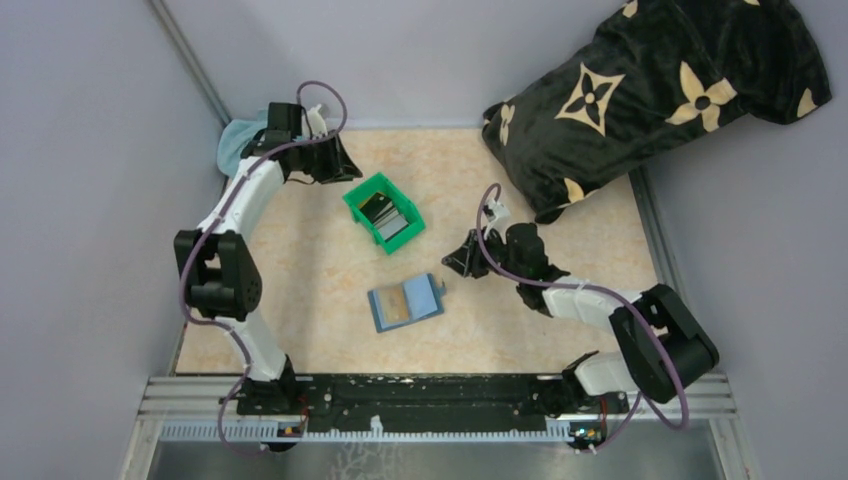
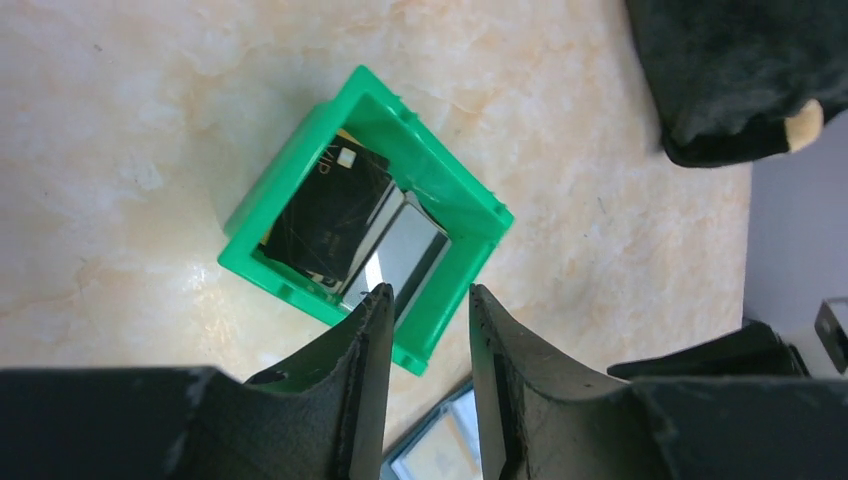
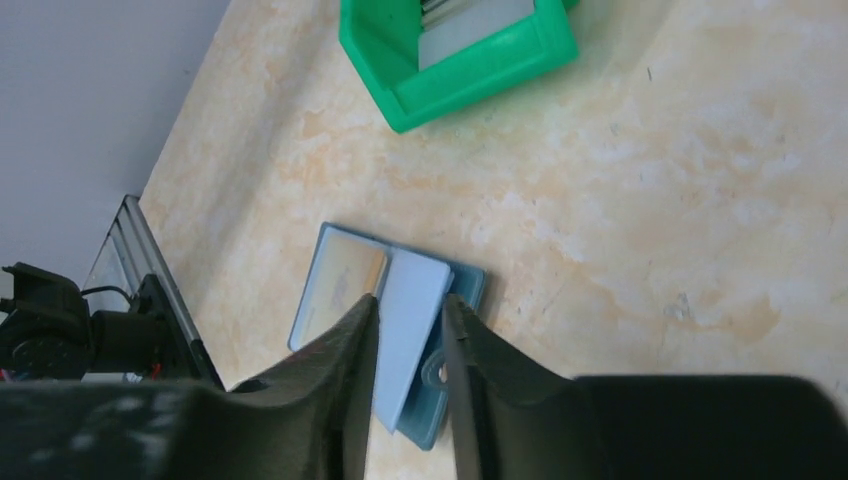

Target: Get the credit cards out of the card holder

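Note:
The teal-blue card holder (image 1: 405,302) lies open on the table, with a tan card (image 1: 394,306) in its left half. In the right wrist view the card holder (image 3: 462,285) shows this tan card (image 3: 340,285) and a light blue flap. My right gripper (image 1: 456,262) is open and empty, just right of and above the holder; in its wrist view (image 3: 408,300) the jaws stand over the flap. A black card (image 2: 325,225) and a silver card (image 2: 405,250) lie in the green bin (image 2: 440,190). My left gripper (image 2: 428,290) is open and empty behind the bin (image 1: 352,200).
A black pillow (image 1: 650,90) with tan flowers lies at the back right. A light blue cloth (image 1: 235,142) sits at the back left corner. Grey walls close in the left, back and right. A metal rail (image 1: 440,395) runs along the near edge.

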You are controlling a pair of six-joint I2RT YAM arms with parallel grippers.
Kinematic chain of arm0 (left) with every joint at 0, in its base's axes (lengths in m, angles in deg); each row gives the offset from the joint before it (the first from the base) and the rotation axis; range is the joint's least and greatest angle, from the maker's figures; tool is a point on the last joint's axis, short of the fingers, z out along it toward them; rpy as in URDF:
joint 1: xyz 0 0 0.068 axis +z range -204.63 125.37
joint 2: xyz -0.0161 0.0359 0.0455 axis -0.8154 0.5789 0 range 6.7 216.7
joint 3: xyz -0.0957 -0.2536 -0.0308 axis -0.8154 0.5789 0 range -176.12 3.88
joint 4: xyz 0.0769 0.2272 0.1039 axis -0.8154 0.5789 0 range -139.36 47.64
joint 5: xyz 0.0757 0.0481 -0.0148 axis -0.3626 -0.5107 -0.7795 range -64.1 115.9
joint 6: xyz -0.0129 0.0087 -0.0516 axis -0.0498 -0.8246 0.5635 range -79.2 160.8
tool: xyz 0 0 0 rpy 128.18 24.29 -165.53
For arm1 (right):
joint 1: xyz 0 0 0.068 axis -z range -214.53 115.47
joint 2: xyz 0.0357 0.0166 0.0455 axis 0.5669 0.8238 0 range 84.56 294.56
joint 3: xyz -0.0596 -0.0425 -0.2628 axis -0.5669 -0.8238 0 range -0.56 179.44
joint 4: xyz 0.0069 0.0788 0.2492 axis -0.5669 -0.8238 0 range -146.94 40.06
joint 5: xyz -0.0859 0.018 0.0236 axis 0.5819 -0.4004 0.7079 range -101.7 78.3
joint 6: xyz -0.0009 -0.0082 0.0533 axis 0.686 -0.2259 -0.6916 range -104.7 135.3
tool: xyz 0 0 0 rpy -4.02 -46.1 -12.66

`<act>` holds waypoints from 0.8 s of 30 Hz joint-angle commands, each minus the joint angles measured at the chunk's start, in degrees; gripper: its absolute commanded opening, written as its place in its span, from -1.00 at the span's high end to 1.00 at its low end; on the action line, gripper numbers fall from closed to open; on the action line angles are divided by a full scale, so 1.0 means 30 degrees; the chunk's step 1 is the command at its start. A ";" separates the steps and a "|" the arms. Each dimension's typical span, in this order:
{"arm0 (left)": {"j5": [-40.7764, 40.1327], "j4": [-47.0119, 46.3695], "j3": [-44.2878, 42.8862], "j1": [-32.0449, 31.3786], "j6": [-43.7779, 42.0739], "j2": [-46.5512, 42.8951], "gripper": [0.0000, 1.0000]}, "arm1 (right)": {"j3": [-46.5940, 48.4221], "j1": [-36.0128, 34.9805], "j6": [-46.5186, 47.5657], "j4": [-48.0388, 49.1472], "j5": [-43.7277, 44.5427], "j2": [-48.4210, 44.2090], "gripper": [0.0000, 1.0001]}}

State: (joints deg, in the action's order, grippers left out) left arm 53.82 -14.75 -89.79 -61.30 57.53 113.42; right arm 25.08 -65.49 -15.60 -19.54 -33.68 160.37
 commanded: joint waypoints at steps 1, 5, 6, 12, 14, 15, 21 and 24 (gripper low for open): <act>0.0157 -0.2578 0.2057 -0.0538 0.0274 -0.2699 0.22 | 0.2700 0.0098 0.0264 0.1263 -0.0285 0.1129 0.54; -0.1924 -0.5373 0.5485 -0.2207 0.0097 -0.5812 0.29 | 0.4594 -0.0241 0.0568 0.0782 -0.0159 0.2527 0.94; -0.4256 -0.6510 0.6542 -0.3107 -0.0312 -0.6866 0.29 | 0.5010 -0.0379 0.0890 0.0444 0.0003 0.2755 1.00; -1.0844 -1.3559 1.4774 -0.6561 -0.0295 -1.3162 0.10 | 0.8184 -0.1610 0.3012 -0.2395 0.2170 0.4394 1.00; -1.1137 -1.4172 1.6642 -0.6386 0.1099 -1.4083 -0.10 | 0.9193 -0.1657 0.2973 -0.2709 0.2435 0.5227 1.00; -1.0785 -1.4133 1.6912 -0.6237 0.1234 -1.4257 -0.13 | 0.9737 -0.1662 0.3106 -0.3040 0.2748 0.5674 0.97; -1.1456 -1.2520 1.7102 -0.6209 0.2107 -1.4729 -0.29 | 1.3439 -0.1753 0.5414 -0.6539 0.5984 0.8550 0.26; -1.1589 -1.2518 1.7315 -0.6190 0.1999 -1.5120 -0.30 | 1.5990 -0.2042 0.7036 -0.8223 0.7080 1.0245 0.06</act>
State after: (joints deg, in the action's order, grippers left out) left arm 21.49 -50.37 -38.38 -79.88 62.25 70.29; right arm 63.03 -70.30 -2.64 -37.12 -19.38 186.58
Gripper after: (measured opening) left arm 0.646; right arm 0.411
